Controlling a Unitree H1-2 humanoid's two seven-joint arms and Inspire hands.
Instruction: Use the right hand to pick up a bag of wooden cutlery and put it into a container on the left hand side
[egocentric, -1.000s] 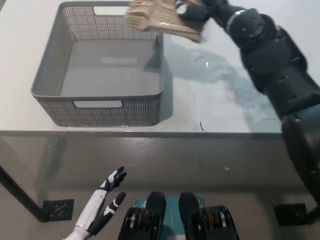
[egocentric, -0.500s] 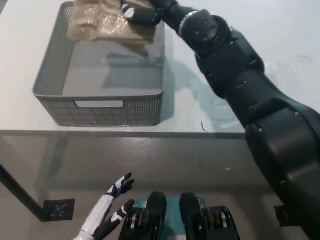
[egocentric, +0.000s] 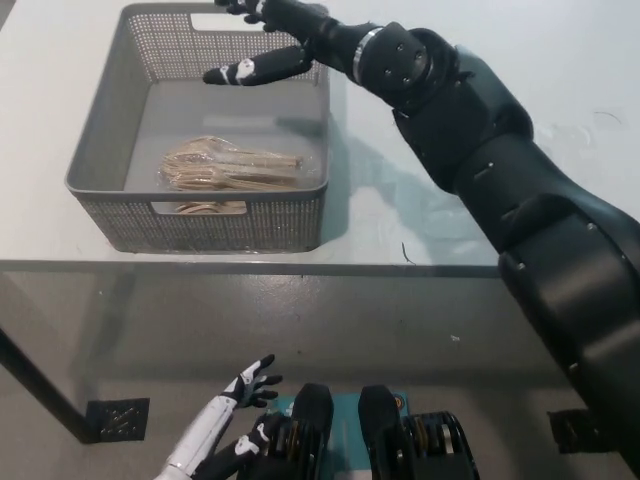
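The right hand (egocentric: 290, 35) hovers at the grey basket's (egocentric: 100, 130) 12 o'clock rim, fingers spread, holding nothing. The bag of wooden cutlery (egocentric: 235, 170) lies flat inside toward 6 o'clock (close to the near wall), with bare floor beyond it. The left hand (egocentric: 245, 385) hangs at 7 o'clock below the table (egocentric: 430, 210), its fingers apart.

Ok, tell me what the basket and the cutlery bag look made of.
The basket looks like matt grey plastic or coated metal: its walls are finely perforated, with cut-out handles. The bag is clear glossy film, probably plastic, judging by its glints and wrinkles. The cutlery inside is pale tan and looks like wood.
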